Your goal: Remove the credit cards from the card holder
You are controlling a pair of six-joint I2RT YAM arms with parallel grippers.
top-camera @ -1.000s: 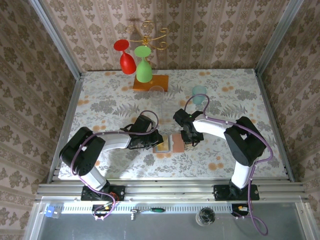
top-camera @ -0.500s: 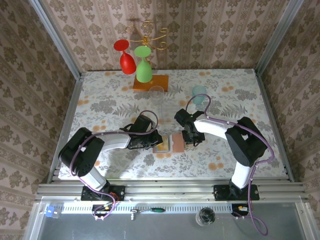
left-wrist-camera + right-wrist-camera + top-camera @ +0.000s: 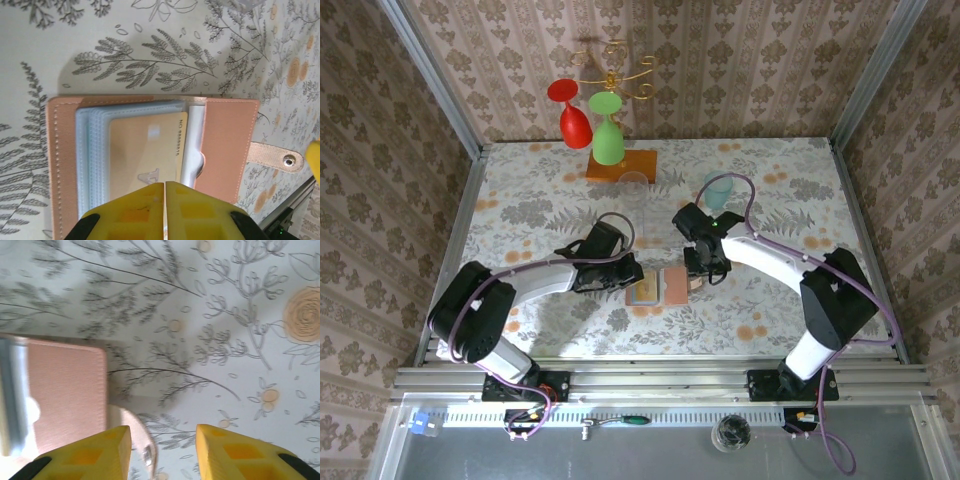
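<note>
— How far is the task taken?
— It is judged barely begun. The card holder point(image 3: 660, 287) is laid open on the table point(image 3: 540, 200), near-centre, with a tan credit card point(image 3: 145, 150) lodged in its pocket.
— And the grippers?
— The left gripper point(image 3: 165, 187) is closed at that card's edge, perhaps pinching it. The right gripper point(image 3: 162, 440) is spread apart, empty, just right of the holder.

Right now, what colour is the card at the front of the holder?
The card is tan-orange; left wrist view.
</note>
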